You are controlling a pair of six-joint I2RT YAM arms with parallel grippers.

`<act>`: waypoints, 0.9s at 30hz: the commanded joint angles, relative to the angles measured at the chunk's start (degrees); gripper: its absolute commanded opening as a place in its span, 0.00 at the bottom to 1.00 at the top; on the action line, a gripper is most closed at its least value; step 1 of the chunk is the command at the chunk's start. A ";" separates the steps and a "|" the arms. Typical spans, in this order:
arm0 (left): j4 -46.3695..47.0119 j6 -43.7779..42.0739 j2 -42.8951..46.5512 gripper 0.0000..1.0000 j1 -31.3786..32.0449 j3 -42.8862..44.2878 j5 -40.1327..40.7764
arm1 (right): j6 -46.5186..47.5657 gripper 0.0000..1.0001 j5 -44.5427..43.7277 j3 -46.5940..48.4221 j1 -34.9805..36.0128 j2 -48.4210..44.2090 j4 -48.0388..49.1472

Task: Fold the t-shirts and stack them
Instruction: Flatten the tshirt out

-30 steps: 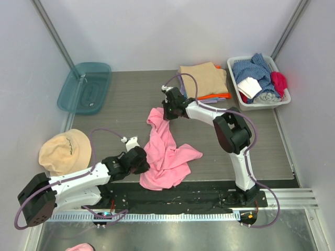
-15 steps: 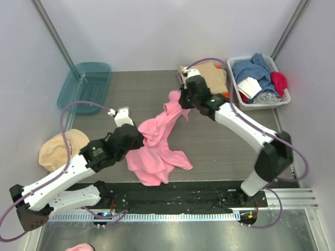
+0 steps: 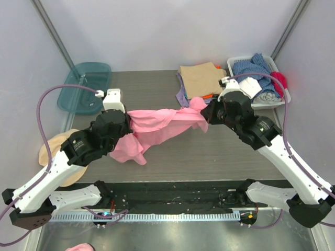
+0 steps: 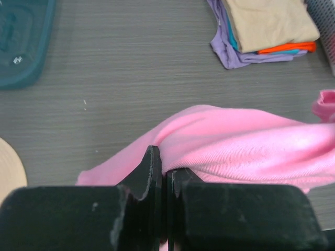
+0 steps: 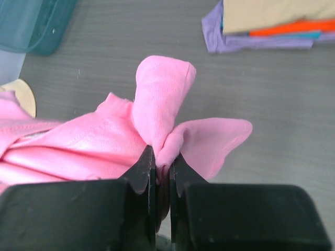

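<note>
The bright pink t-shirt (image 3: 159, 123) hangs stretched between my two grippers above the table's middle, its lower part drooping at the left. My left gripper (image 3: 127, 119) is shut on its left end; in the left wrist view the cloth (image 4: 246, 149) is pinched between the closed jaws. My right gripper (image 3: 205, 116) is shut on its right end, and the right wrist view shows a bunched fold (image 5: 162, 112) between the jaws. A stack of folded shirts, tan on top (image 3: 203, 78) over orange and lilac, lies at the back; it also shows in the left wrist view (image 4: 269, 23).
A white basket (image 3: 235, 90) of mixed clothes stands at the back right. A teal plastic basket (image 3: 84, 86) lies at the back left. A round tan cap (image 3: 49, 154) lies at the left, partly under my left arm.
Both arms have lifted and spread apart, the left going up and left, the right going right. The pink shirt has come off the table and is now pulled out between them.
</note>
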State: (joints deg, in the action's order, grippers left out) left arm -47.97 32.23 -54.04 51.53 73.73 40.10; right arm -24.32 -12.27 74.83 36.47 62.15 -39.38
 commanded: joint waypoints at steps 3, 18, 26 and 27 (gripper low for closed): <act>4.45 -12.36 -4.75 0.00 -8.26 -1.05 0.20 | -7.13 0.01 -3.46 -7.49 -1.05 -6.68 -12.47; -1.08 -10.61 -0.38 0.00 -10.04 2.65 -26.45 | -5.40 0.01 -6.54 -11.03 -1.05 -18.55 -11.87; 1.73 -3.58 18.76 0.00 -10.04 -1.92 -47.26 | -0.21 0.01 -4.87 -7.77 -1.05 -25.22 -10.90; 2.08 -2.71 20.36 0.00 -10.04 -2.88 -49.30 | 0.06 0.01 -4.34 -7.42 -0.96 -25.67 -10.81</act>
State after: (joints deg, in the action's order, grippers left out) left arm -46.15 26.55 -41.63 43.18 72.25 -2.39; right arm -30.59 -11.29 65.30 36.56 39.75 -45.69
